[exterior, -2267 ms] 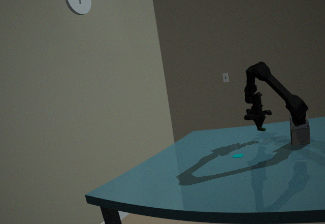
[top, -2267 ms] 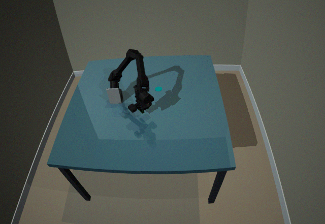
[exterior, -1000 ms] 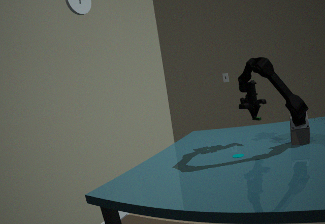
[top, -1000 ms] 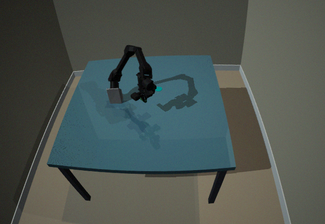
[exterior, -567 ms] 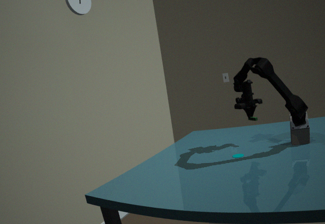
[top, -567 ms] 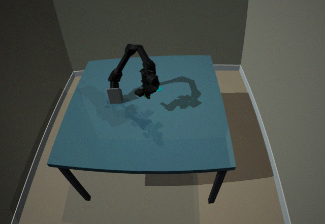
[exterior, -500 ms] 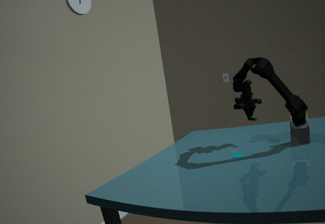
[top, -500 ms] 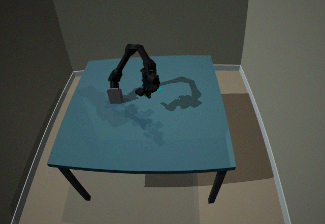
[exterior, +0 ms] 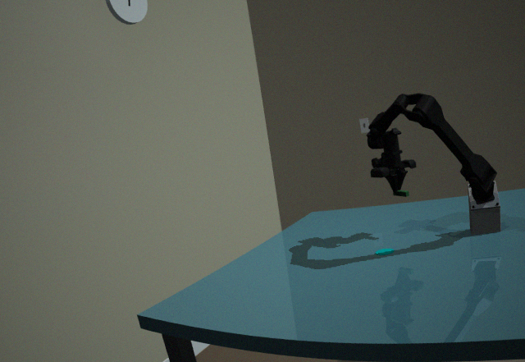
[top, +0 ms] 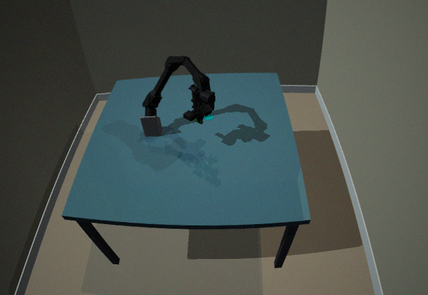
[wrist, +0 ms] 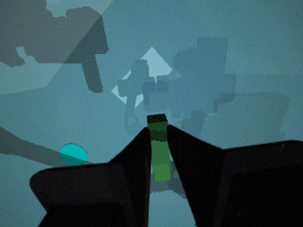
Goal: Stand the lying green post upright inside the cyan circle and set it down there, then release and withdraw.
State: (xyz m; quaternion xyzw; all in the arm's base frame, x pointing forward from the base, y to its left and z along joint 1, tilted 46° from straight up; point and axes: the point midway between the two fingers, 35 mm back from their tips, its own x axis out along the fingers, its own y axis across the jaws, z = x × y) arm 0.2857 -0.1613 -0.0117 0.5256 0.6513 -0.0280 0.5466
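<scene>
The green post (exterior: pixel 402 193) (wrist: pixel 161 158) is pinched between the fingertips of my gripper (exterior: pixel 396 191) (wrist: pixel 157 130), which is shut on it. In the exterior view the post is roughly level, not upright, and sticks out to the right of the fingertips, well above the table. In the top view the arm hides nearly all of it. The cyan circle (top: pixel 208 117) (exterior: pixel 384 251) (wrist: pixel 73 153) lies flat on the table. It is to the left of the fingers in the wrist view, and the post is not over it there.
The blue table (top: pixel 186 194) (exterior: pixel 254 303) carries the arm's grey base block (top: pixel 151 126) (exterior: pixel 485 220). Shadows and reflections of the arm fall across the table top, and one shadow crosses part of the circle.
</scene>
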